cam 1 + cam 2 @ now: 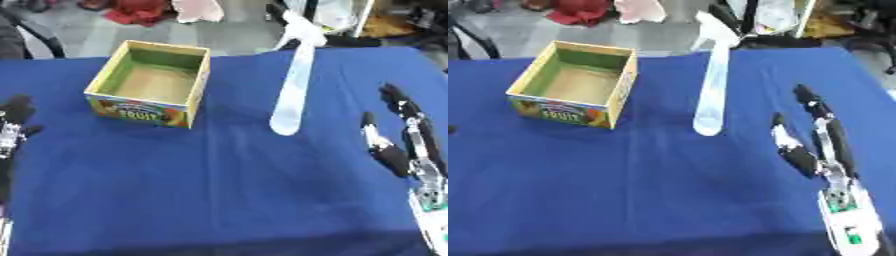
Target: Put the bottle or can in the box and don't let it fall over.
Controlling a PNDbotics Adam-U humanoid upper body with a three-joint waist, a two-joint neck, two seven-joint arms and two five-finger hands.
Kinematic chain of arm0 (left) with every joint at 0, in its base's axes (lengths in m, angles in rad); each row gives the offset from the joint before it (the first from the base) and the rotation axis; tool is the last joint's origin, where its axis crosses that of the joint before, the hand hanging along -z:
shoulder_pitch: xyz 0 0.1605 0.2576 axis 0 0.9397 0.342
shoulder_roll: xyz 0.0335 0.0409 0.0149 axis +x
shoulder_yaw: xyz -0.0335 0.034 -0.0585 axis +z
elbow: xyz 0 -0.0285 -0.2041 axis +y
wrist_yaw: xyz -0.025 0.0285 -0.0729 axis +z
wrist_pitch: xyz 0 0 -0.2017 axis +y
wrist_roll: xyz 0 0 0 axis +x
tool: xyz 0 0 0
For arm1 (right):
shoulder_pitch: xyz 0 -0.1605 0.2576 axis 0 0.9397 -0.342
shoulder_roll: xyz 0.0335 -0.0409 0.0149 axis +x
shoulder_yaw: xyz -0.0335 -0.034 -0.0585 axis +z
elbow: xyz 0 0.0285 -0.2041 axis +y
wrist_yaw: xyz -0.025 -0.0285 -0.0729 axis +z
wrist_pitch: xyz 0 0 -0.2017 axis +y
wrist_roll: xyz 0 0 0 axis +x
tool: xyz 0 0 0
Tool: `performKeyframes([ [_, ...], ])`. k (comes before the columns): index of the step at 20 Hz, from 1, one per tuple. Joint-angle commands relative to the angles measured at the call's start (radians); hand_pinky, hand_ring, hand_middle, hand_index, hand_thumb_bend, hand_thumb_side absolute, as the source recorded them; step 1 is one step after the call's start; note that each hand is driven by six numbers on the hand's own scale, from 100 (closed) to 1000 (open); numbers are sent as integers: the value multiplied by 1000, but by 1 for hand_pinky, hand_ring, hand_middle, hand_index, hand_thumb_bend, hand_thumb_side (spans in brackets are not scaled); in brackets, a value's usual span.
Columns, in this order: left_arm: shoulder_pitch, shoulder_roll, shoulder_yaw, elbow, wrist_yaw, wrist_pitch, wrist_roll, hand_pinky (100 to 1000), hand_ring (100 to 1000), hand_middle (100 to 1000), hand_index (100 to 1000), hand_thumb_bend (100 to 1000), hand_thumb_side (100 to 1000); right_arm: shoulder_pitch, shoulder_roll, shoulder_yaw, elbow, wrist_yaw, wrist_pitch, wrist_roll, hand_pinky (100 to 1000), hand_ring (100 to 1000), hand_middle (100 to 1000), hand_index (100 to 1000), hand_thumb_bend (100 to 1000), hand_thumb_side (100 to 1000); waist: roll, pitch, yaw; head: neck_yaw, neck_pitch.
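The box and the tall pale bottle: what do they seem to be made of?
The box looks like printed cardboard: matte tan inside, thin straight walls, colourful fruit label outside. The bottle seems translucent plastic, pale and slightly glossy, though blur leaves this uncertain.

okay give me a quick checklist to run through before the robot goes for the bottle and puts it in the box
1. Box upright, top open, nothing seen inside: ok.
2. Clear bottle standing free on the blue table: ok.
3. Right hand open beside the bottle, apart from it: ok.
4. Left hand away from the box: ok.
5. Bottle sealed: cannot tell.
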State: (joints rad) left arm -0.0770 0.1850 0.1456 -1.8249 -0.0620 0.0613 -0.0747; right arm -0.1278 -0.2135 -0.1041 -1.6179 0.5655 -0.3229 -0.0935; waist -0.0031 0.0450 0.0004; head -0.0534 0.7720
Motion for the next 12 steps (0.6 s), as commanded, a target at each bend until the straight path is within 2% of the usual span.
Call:
performKeyframes([
  [1, -9, 17, 1, -18, 0, -1, -5, 833, 933, 935, 864, 550, 813, -38, -34, 15, 18, -26, -1, 9, 896, 906, 895, 1000, 139, 681, 0, -9, 2, -4, -2],
  [8, -7, 17, -2, -16, 0, -1, -10, 833, 934, 936, 865, 549, 814, -180, -104, 84, 159, -138, -17, 57, 894, 905, 894, 1000, 136, 702, 0, -13, 16, -9, -2],
  [12, -6, 17, -5, -15, 0, -2, -15, 833, 934, 936, 865, 547, 815, -268, -120, 120, 240, -200, -22, 96, 894, 906, 894, 1000, 124, 729, 0, -15, 21, -12, -2],
])
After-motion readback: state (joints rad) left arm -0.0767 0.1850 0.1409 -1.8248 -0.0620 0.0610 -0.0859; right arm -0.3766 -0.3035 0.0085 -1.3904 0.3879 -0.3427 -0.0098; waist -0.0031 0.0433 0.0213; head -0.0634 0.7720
